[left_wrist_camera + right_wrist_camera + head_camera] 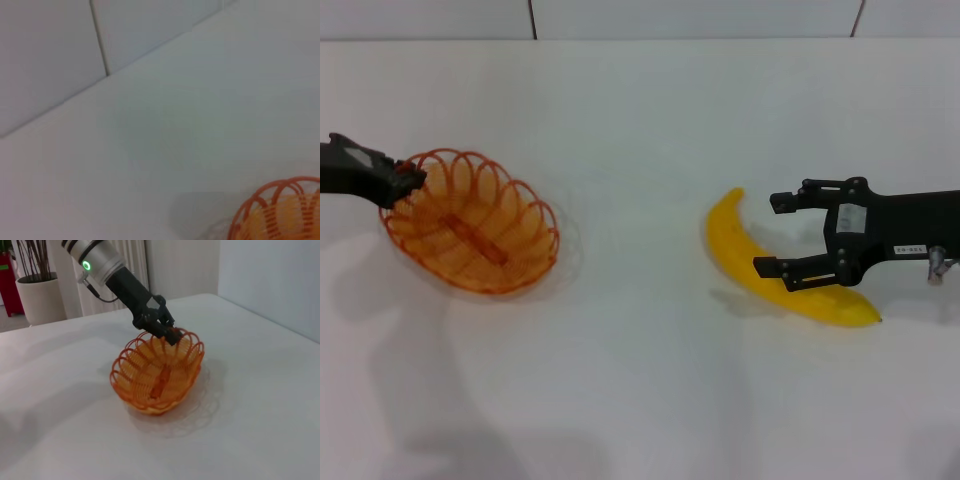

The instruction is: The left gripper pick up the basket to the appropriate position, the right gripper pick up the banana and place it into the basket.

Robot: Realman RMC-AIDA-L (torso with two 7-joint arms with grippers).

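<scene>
At the far left, the left gripper [408, 180] pinches the looped rim of the basket [470, 222] on its left edge; in the right wrist view its fingers [167, 332] are pressed together on a rim loop. The basket [157, 371] sits tilted on the white table [640, 380], its gripped side raised. Well apart to the right lies the banana [750, 262], flat on the table, curving from far left to near right. The right gripper [775, 235] reaches in from the right with fingers spread, one finger on the far side of the banana, the other over its middle, not yet closed on it.
</scene>
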